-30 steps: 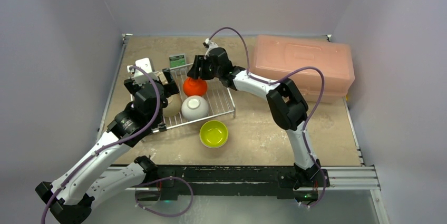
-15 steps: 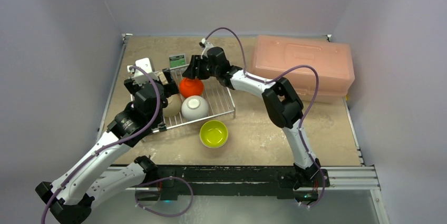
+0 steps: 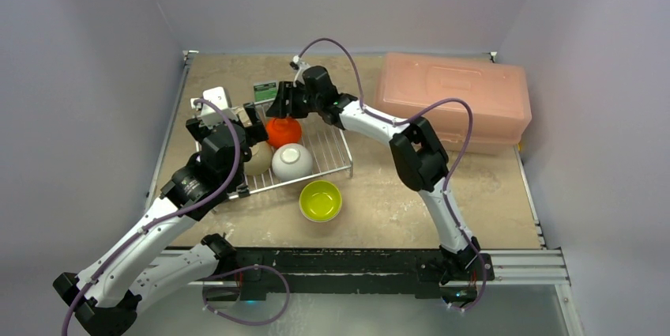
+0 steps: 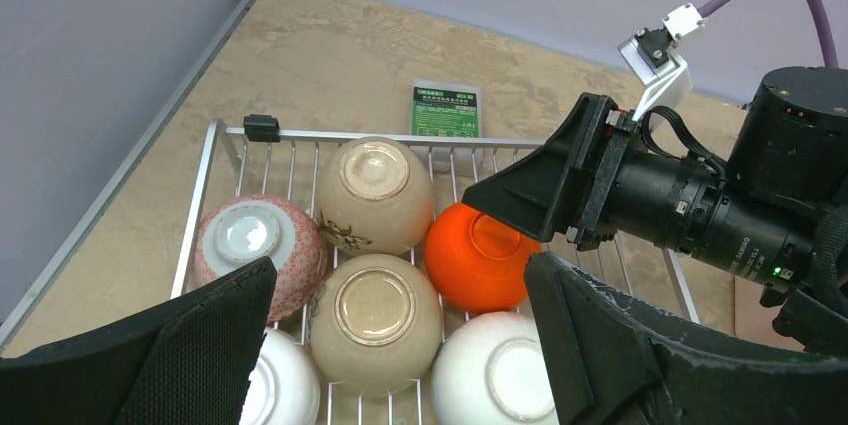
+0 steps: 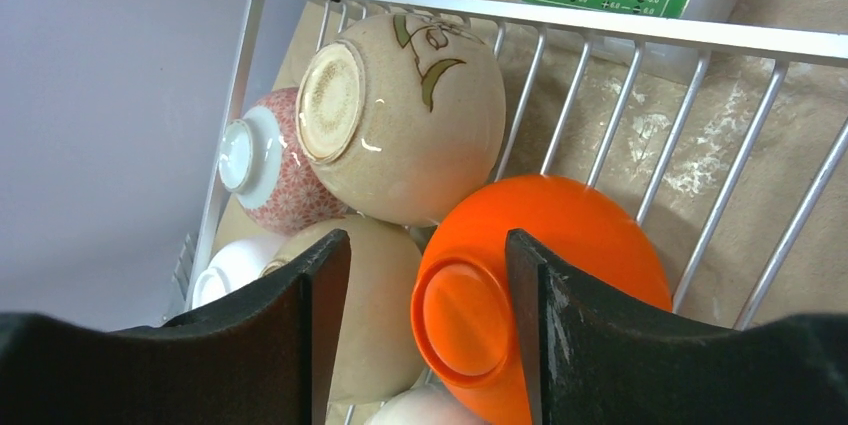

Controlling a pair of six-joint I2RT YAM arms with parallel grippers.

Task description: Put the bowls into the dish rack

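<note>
Tan tabletop (image 3: 395, 194) — silver wire dish rack (image 4: 300, 133) holds upturned bowls (image 4: 375, 180), one orange

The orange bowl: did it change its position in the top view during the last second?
Yes. In the top view the orange bowl has shifted slightly left along the dish rack, closer to the green card behind it.

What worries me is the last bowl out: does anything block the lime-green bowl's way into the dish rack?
Nothing lies on the table between the lime-green bowl and the dish rack, at its near rail. Just inside that rail sits a white bowl, so the bare wires to its right look like the freer way in.
</note>
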